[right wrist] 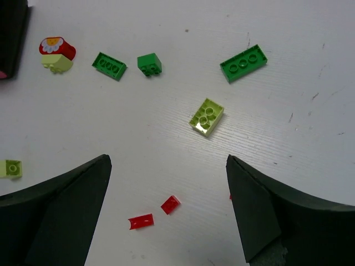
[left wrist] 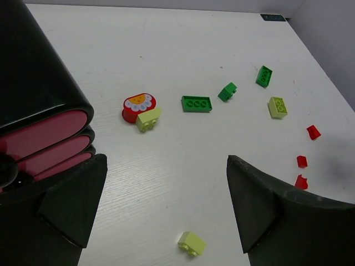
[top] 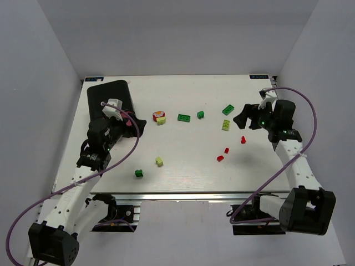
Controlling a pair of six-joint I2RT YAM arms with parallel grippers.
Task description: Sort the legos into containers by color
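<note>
Backdrop: pale grey walls close in a white worktop on three sides.

Top view, containers: a glossy black housing stands at the far left of the worktop, with the left arm right in front of it.

Top view, legos: they lie scattered on the worktop. A red flower-topped piece touches a lime brick. To its right lie a long green brick, a small green brick and an angled green brick. A second lime brick lies near the right arm. Three red bits trail toward the near edge. A third lime brick and a lone green brick lie nearer the left arm.

Left wrist, containers: three stacked pink drawers show in the housing at the left edge of the view, beside the left finger.

Left wrist, left jaws: spread wide above bare worktop and gripping nothing. The third lime brick lies below the gap.

Right wrist, right jaws: spread wide and gripping nothing, with a dark finger on each side.

Right wrist, legos: the second lime brick lies upside down ahead of the gap. Two red bits lie on the worktop between the fingers.
</note>
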